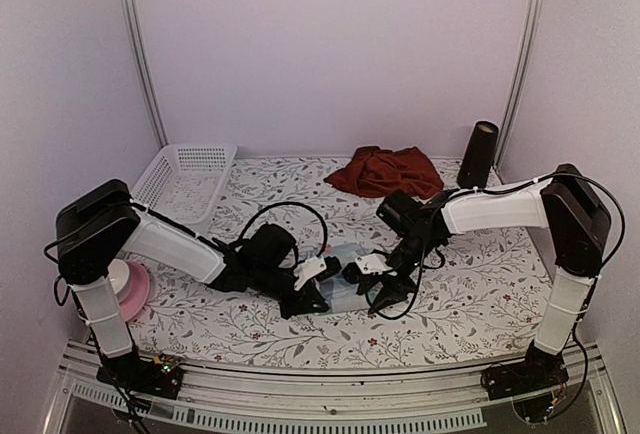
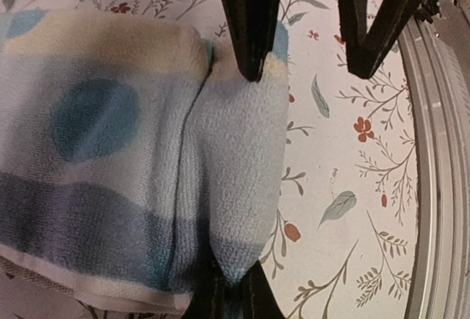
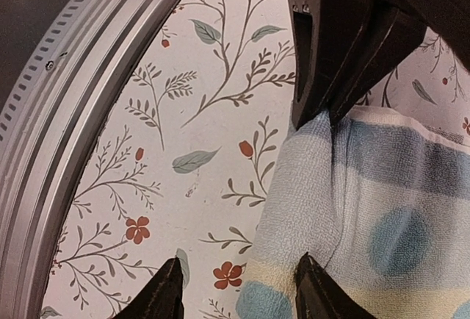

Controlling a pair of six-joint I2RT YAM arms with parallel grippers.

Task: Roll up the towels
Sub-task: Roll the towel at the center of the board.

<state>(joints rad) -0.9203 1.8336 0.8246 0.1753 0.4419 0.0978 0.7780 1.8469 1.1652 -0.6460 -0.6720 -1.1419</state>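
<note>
Seeing my left gripper (image 2: 229, 289) pinched shut on the folded edge of the checked towel (image 2: 132, 157) at front centre of the table (image 1: 480, 299) while my right gripper (image 3: 242, 286) gapes, half off the cloth, I fear a one-sided pull skewing the roll.

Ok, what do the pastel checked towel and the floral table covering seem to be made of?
The pastel blue-and-cream checked towel: soft matte terry-like cloth, fine looped weave visible. The floral table covering: smooth flat printed sheet, perhaps vinyl or cloth; cannot tell which.
</note>
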